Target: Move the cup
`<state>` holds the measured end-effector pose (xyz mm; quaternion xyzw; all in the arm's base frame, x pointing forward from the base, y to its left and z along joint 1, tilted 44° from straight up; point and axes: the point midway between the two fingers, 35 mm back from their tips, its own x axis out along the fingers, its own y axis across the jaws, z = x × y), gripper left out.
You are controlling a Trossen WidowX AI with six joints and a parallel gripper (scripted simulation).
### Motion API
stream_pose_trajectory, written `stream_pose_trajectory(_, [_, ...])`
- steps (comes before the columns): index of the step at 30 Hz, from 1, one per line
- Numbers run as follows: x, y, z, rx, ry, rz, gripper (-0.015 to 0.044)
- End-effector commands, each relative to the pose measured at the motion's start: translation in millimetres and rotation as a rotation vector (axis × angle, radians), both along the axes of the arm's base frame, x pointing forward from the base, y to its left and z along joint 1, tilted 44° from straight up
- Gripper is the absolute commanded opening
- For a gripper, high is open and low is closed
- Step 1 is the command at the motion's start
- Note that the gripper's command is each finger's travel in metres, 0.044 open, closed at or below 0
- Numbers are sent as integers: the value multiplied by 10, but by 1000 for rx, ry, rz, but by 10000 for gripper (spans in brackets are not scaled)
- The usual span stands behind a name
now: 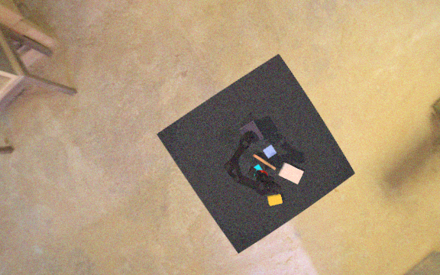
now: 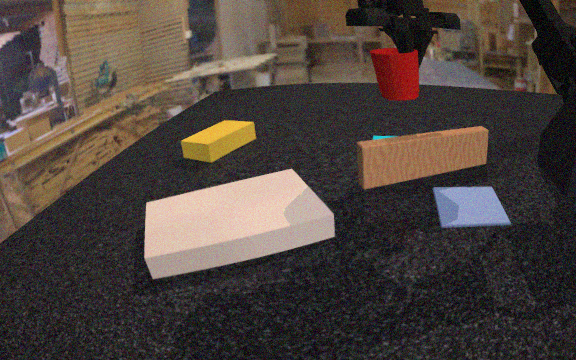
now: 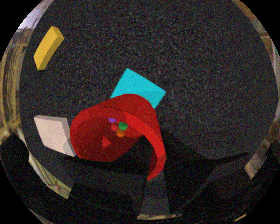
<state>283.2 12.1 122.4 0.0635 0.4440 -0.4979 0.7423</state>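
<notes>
The red cup (image 1: 264, 173) (image 2: 397, 77) (image 3: 141, 106) hangs in the air, nearly upright with a slight lean in the exterior view. My gripper (image 2: 410, 49) is shut on its wall at the rim. Several small coloured marbles (image 3: 122, 127) lie inside the cup in the wrist view. The cyan pad (image 1: 257, 167) (image 2: 384, 137) (image 3: 136, 85) lies flat on the table; the cup hides part of it in the wrist view, and the wooden bar hides most of it in the exterior view. The pale blue pad (image 1: 270, 151) (image 2: 473, 207) lies bare on the other side of the bar.
A wooden bar (image 1: 264, 162) (image 2: 423, 157) stands on edge between the pads. A pale pink block (image 1: 291, 173) (image 2: 233, 215) (image 3: 53, 134) and a yellow block (image 1: 275, 200) (image 2: 218, 140) (image 3: 48, 49) lie on the dark table (image 1: 212, 137).
</notes>
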Motion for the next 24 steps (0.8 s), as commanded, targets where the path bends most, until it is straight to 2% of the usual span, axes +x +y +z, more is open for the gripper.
stream_pose_trajectory(1, [13, -33, 3, -4, 2, 5, 0])
stream_pose_trajectory(24, [58, -232, -216, -4, 1, 5, 0])
